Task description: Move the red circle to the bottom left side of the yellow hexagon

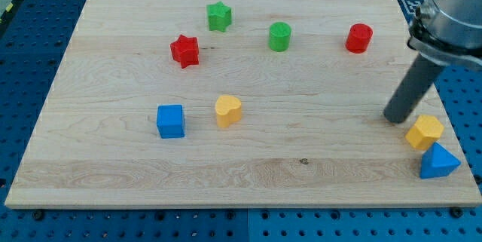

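A blue triangle (pixel 439 162) and the yellow hexagon (pixel 425 132) are seen at the wooden counter's (pixel 241 178) lower right corner, touching. My tip (pixel 394 117) is set just left of the hexagon; no pincer is fitted. A blue cube (pixel 171 121) and a yellow heart (pixel 227 111) lie left of centre. Farther back, a glossy red circle (pixel 359 38) stands at upper right. No writing is legible.

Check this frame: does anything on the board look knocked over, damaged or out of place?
Nothing stands out. All blocks sit flat and intact. The blue triangle lies near the board's right edge, touching the yellow hexagon. My tip rests just left of the hexagon, well below the red circle.
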{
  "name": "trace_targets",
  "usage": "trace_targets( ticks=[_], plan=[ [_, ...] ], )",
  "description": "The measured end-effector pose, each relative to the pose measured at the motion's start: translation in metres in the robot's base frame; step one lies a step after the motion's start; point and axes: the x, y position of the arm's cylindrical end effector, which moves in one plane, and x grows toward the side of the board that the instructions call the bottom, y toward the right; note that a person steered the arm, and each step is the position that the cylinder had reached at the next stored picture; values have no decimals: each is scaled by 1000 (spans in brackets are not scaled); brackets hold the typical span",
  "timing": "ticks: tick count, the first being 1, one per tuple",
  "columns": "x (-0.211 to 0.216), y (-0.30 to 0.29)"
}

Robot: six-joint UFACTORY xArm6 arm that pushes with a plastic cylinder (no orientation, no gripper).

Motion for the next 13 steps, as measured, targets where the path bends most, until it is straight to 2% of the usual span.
trace_targets(
  ticks=[1,4,5,6,9,11,13],
  plan=[
    [-47,-2],
    [-122,32],
    [-163,32],
    [-181,11],
    [-130,7],
    [-150,-15],
    [-98,-16]
  ],
)
